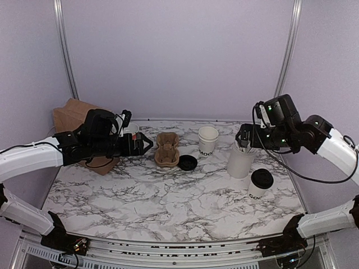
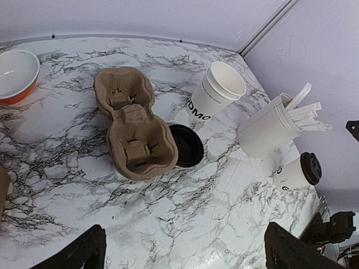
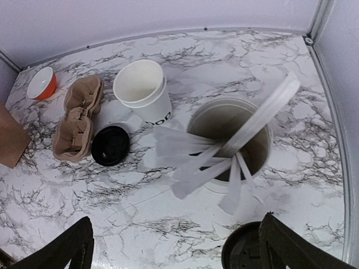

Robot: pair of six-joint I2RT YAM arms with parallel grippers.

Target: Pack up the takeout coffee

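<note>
I viewed a white marble-pattern surface [image 1: 140,196] with grey veining; pale lilac walls [image 1: 179,56] and metal corner posts [image 1: 64,50] enclosed it. The takeout coffee [image 1: 261,183] stood upright at the right near part of the surface, black lid on, just beside a ribbed white cylinder [image 1: 241,161] of utensils; its dark lettering was only partly visible and I could not read it. The stacked cups [image 1: 208,140] showed the letters "OOD". The left claw [image 1: 148,144] was released, fingers spread wide, grasping nothing; the right claw [image 1: 240,137] was likewise released above the cylinder.
</note>
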